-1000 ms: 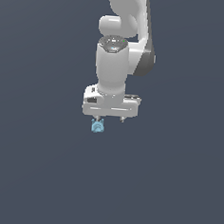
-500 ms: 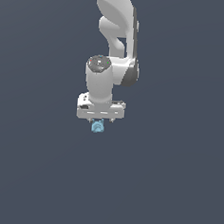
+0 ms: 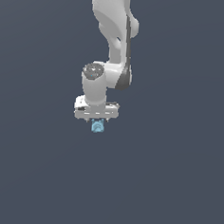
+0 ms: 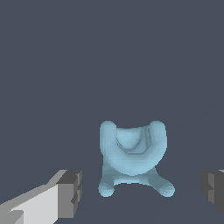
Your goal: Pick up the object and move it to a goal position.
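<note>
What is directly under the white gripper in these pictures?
The light-blue object sits just under the gripper, between its open fingers. Its underside and whatever supports it are hidden.

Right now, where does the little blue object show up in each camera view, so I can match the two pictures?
Exterior view: the blue object sits just below the white hand, near the picture's middle.
Wrist view: the object fills the lower middle, between the two fingers, with gaps on both sides.
Shared landmark: the hand's fingers.
</note>
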Controlling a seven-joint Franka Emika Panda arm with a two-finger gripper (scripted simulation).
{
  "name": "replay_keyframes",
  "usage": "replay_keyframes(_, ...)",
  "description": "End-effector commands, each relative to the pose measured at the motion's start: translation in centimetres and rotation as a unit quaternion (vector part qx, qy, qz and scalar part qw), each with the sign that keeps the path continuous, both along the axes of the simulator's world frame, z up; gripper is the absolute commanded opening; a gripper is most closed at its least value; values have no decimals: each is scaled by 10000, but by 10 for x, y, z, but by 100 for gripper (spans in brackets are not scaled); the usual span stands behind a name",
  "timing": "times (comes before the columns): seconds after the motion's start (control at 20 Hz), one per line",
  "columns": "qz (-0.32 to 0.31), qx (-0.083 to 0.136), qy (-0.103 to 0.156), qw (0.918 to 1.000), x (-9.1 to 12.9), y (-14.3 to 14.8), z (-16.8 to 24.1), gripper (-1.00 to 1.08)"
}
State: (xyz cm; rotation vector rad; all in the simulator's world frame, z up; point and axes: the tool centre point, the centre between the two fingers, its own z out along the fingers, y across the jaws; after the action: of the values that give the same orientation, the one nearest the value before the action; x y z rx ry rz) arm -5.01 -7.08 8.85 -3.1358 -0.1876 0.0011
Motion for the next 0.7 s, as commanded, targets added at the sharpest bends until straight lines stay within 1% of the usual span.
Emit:
replay_keyframes(0.0,4,0,-4,10000,0,0,0,100)
replay_keyframes(0.2,8,0,-4,10000,0,0,-8,100)
replay_keyframes(0.65,18,-1,-4,10000,-2,0,-47,100)
